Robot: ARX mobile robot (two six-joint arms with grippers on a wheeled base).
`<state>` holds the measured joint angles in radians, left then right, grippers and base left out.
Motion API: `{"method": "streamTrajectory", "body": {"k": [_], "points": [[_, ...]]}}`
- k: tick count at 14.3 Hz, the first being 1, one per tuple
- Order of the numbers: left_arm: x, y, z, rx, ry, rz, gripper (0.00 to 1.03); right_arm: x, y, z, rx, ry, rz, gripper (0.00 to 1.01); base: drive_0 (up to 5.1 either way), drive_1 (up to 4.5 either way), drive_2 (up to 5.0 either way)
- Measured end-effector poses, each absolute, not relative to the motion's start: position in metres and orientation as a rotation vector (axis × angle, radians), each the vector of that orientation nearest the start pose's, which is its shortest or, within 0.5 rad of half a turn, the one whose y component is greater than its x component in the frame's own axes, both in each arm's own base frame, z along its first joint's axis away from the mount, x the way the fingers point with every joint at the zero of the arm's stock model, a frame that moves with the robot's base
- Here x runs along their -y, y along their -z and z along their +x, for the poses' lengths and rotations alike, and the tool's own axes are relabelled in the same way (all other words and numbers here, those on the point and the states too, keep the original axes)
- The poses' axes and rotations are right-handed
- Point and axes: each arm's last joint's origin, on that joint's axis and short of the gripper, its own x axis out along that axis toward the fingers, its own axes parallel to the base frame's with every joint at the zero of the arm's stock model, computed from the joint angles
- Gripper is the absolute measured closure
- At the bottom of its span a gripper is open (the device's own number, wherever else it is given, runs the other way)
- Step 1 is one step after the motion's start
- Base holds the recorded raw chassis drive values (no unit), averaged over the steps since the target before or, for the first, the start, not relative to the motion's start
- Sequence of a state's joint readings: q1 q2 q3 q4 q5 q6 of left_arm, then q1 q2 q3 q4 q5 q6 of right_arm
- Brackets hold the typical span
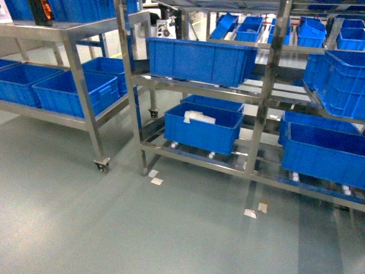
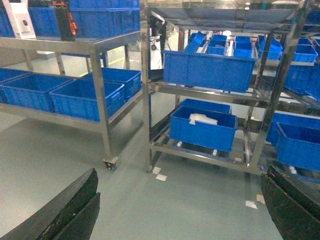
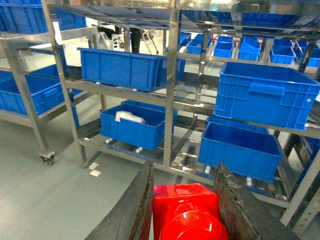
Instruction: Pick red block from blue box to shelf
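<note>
Crate (image 1: 202, 130) holds white packet (image 1: 198, 118); right gripper (image 3: 182, 210) clamps red block (image 3: 186, 214); left gripper (image 2: 180, 210) wide.

Steel shelf (image 1: 259, 114) bearing blue crates (image 1: 199, 60)

Bright blue crates (image 1: 201, 60); paper scraps (image 1: 155, 178) on floor.

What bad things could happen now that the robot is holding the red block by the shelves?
The red block sits between the right gripper fingers, stud facing the camera; a loose pinch might drop it onto the floor. Steel posts of the shelf stand close ahead, so the arm might bump one while reaching in.
</note>
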<state>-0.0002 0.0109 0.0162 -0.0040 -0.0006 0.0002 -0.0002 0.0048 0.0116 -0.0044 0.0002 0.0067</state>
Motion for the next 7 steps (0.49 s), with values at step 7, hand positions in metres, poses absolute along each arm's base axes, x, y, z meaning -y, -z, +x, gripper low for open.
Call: {"method": "streamTrajectory", "body": {"k": [7], "points": [[0.0,-0.1678,0.0974,0.001,0.0,0.0,0.05,0.0,-0.1667,0.0973,0.002,0.0,0.007,0.73,-1.5,-1.45,-1.5]]}}
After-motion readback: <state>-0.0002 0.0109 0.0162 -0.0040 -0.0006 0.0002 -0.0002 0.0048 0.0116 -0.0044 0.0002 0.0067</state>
